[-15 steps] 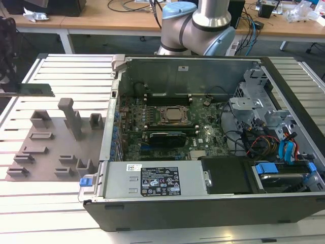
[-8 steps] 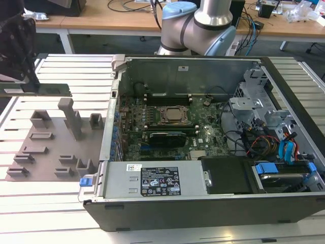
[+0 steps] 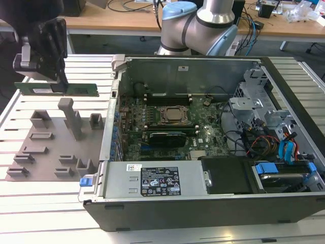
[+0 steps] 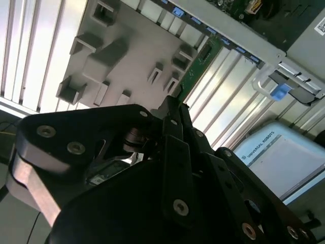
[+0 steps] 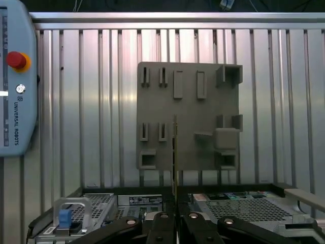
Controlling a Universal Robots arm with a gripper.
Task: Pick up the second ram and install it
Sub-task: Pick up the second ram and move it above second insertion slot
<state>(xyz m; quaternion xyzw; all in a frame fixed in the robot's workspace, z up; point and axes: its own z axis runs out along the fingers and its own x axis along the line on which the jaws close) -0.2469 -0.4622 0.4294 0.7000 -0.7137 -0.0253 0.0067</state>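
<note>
**Student:** Which step does the figure show?

**Tutor:** The carry, by my reading. The gripper (image 3: 53,81) is closed narrow on the second ram (image 3: 81,90), pinching the green stick near its middle. The stick hangs level outside the computer case (image 3: 114,101), beyond the case's wall on the exterior view's left. It is above the grey fixture plate (image 3: 51,147) that lies beside that wall. Pick-up looks complete, and installation is not yet done.

**Student:** Do the wrist cameras agree?

**Tutor:** Yes. In the first wrist view the second ram (image 5: 174,152) appears edge-on, as a thin line rising from the gripper (image 5: 175,221) across the fixture plate (image 5: 188,101). In the second wrist view its green face (image 4: 203,61) runs out from the fingertips toward the case's edge.

**Student:** How far is the stick from where it belongs?

**Tutor:** Well apart. Inside the case, the memory slots (image 3: 165,97) sit just beside the CPU socket (image 3: 175,116), and a black card (image 3: 165,137) lies on the socket's other side. Seating would, I judge, call for the stick's long edge to line up with a free slot.

**Student:** Is there any writing?

**Tutor:** A white label (image 3: 160,185) with dense print sits on the case's metal cover, and a small pale sticker is on the stick's face. The grey teach pendant (image 5: 15,101), with its red button (image 5: 15,60), carries lettering. None of this print is transcribed here.
</note>
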